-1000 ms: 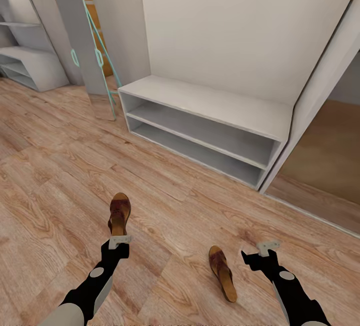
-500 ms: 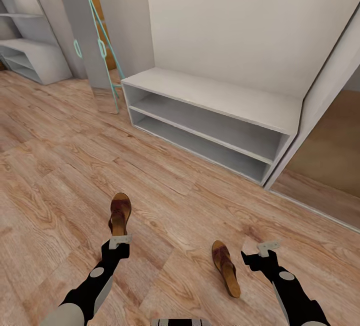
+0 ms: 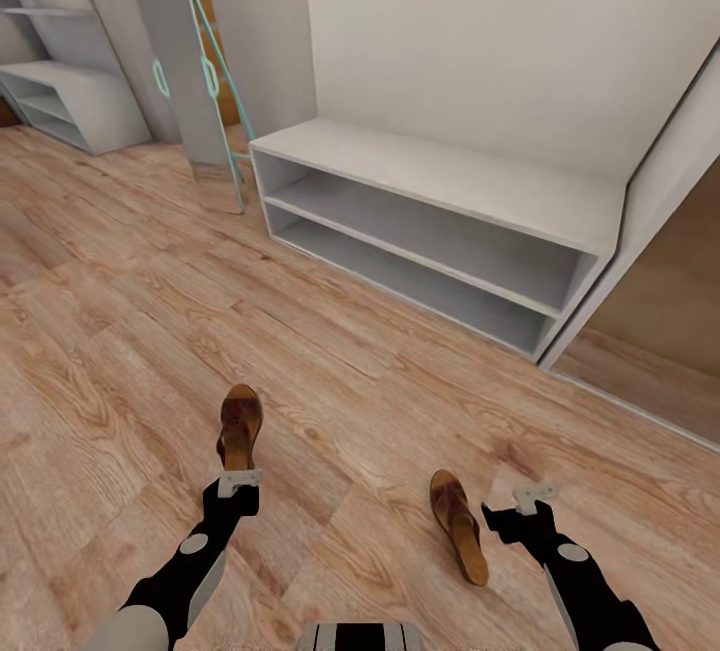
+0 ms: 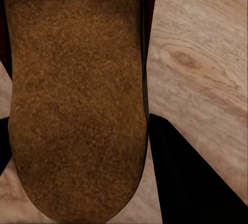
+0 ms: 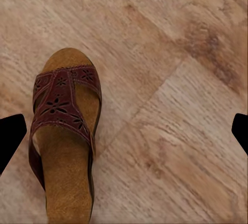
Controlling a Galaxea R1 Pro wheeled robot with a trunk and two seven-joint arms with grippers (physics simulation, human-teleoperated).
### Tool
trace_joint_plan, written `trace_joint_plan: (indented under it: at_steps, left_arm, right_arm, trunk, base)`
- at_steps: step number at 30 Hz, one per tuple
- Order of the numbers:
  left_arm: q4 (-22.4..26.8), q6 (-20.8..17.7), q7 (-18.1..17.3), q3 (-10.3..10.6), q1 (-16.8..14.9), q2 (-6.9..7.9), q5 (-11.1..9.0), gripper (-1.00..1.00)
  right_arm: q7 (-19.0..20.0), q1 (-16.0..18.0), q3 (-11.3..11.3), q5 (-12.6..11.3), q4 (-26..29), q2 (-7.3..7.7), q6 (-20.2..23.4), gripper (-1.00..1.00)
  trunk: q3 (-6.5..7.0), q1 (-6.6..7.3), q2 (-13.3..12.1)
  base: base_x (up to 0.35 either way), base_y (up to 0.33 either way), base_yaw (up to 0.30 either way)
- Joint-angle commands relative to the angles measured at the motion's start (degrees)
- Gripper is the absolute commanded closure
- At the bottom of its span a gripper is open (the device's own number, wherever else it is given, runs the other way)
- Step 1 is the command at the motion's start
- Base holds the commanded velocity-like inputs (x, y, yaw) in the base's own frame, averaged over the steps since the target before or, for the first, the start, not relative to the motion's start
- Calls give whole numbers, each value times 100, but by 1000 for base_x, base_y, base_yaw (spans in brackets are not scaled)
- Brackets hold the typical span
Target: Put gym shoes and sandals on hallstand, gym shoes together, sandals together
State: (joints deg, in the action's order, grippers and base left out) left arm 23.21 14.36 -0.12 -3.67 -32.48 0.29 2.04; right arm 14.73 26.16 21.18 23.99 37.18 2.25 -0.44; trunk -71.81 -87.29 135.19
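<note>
Gripping sandal [image 3: 239, 426], left hand [image 3: 240, 480], no lettering

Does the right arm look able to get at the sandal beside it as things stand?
Probably yes. The right gripper hangs open just beside the sandal, which lies flat on bare floor with nothing between them; the gripper would still need to shift toward the left arm to straddle it.

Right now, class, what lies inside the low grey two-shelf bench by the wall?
Both open shelves of the low grey two-shelf bench look bare; its far right corners sit in shadow, partly hidden.
</note>
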Motion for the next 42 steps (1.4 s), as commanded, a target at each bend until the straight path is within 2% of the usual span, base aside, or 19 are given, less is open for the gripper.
trace_joint_plan:
  at_steps: [1, 8, 12, 20, 34, 37, 42]
  left_arm:
    - [-3, 19, 3, -20, -4, -3, 42, 100]
    - [-1, 28, 3, -20, 3, -3, 42, 100]
    - [-1, 27, 3, -20, 5, -3, 42, 100]
    - [-1, 27, 3, -20, 5, -3, 42, 100]
    - [-1, 33, 3, -20, 5, -3, 42, 100]
    - [-1, 37, 3, -20, 5, -3, 42, 100]
    - [-1, 40, 3, -20, 5, -3, 42, 100]
  right_arm:
    - [43, 4, 36, 56, -18, -5, -9, -100]
    - [39, 4, 36, 54, -204, -5, -93, -100]
    - [39, 4, 36, 54, -536, -13, -569, -100]
    - [39, 4, 36, 54, -586, -8, -665, -100]
    - [17, 4, 51, 49, -570, 7, -701, -100]
    - [14, 4, 52, 52, -581, 10, -826, -100]
    - [22, -3, 53, 61, -602, 14, -1347, -100]
  trunk:
    - [-31, -21, 43]
    - [-219, -175, 324]
    - [-326, -263, 484]
    - [-540, -439, 805]
    - [-948, -475, 824]
    - [-1018, -482, 828]
    - [-1020, -482, 828]
  base:
    - [0, 0, 71]
    - [0, 0, 71]
    - [0, 0, 70]
    - [0, 0, 70]
    - [0, 0, 46]
    - [0, 0, 5]
    - [0, 0, 1]
